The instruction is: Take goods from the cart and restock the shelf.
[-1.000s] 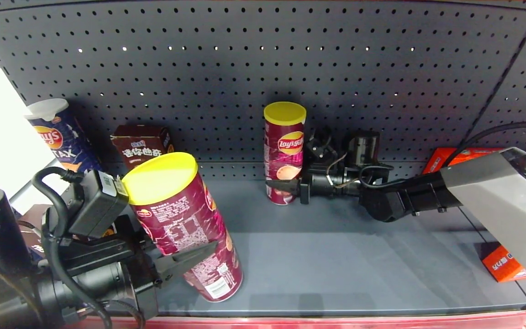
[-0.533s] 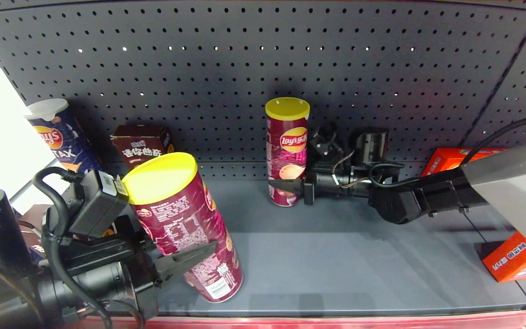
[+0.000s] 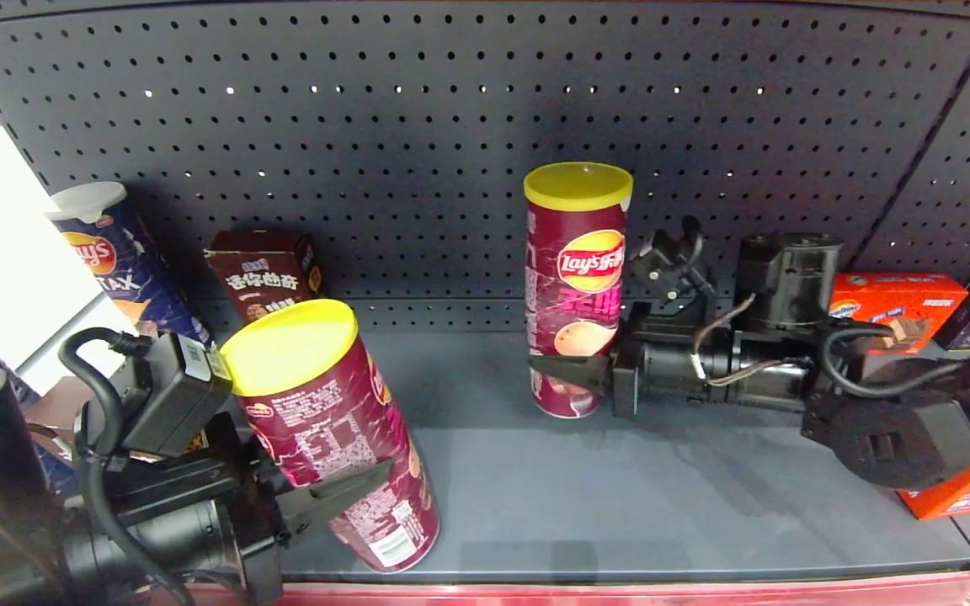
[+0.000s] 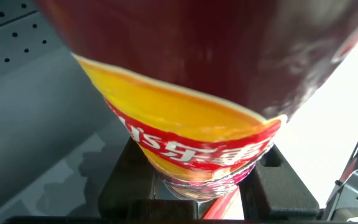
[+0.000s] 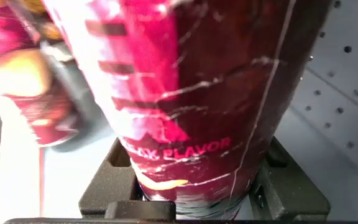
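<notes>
Grey shelf [image 3: 620, 505] with pegboard [image 3: 451, 84] behind. Head view: left pincer [image 3: 342, 488] grips the near can [image 3: 325, 421] at near left, long axis tilted, yellow lid up-left; right pincer [image 3: 565, 370] grips the far can [image 3: 578, 278] mid-shelf, upright. Left wrist view: near can [image 4: 197, 74] clamped. Right wrist view: far can [image 5: 210, 93] clamped.

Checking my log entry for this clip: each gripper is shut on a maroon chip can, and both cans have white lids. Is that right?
One detail is off: the lids are yellow, not white. The head view shows it. The rest stands: the left gripper is shut on the tilted maroon can, and the right gripper is shut on the upright maroon can.
</notes>
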### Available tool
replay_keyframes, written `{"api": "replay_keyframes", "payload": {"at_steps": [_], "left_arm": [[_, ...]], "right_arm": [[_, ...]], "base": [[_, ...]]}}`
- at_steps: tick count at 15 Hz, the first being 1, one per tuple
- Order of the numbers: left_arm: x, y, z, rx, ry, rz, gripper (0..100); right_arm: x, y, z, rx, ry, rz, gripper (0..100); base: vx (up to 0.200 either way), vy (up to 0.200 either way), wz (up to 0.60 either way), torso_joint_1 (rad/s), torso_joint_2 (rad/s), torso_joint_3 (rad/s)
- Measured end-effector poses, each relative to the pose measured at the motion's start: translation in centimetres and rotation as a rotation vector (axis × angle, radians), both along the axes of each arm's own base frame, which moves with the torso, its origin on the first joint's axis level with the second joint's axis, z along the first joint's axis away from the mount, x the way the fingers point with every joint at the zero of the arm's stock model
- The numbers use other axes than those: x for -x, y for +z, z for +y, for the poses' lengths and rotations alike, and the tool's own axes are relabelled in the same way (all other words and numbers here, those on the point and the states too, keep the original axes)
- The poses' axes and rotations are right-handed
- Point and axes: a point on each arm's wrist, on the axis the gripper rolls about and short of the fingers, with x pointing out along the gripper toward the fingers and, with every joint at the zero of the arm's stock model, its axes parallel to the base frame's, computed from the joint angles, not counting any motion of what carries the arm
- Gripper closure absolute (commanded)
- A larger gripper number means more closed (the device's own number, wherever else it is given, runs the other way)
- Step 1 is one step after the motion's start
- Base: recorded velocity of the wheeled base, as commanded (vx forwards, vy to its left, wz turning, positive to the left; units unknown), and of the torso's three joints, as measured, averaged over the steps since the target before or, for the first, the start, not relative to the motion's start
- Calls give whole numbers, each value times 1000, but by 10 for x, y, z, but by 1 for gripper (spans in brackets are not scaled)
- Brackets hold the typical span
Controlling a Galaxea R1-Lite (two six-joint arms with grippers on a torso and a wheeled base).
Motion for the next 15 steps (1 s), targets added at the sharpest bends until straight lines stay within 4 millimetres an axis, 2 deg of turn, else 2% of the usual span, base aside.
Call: {"api": "replay_keyframes", "payload": {"at_steps": [3,7,11,15], "left_arm": [[1,-1,1,1,1,3,100],[3,-3,2,-2,2,9,100],[2,-2,2,12,6,20,100],[2,-1,1,13,5,19,100]], "right_arm": [[37,-3,-10,-41,-36,-5,100],[66,-19,-24,-72,-37,-36,100],[84,-45,-38,-50,-41,-9,100],[85,-56,-45,-63,-62,-33,100]], "base": [[0,0,0,0,0,0],[0,0,0,0,0,0],[0,0,0,0,0,0],[0,0,0,0,0,0]]}}
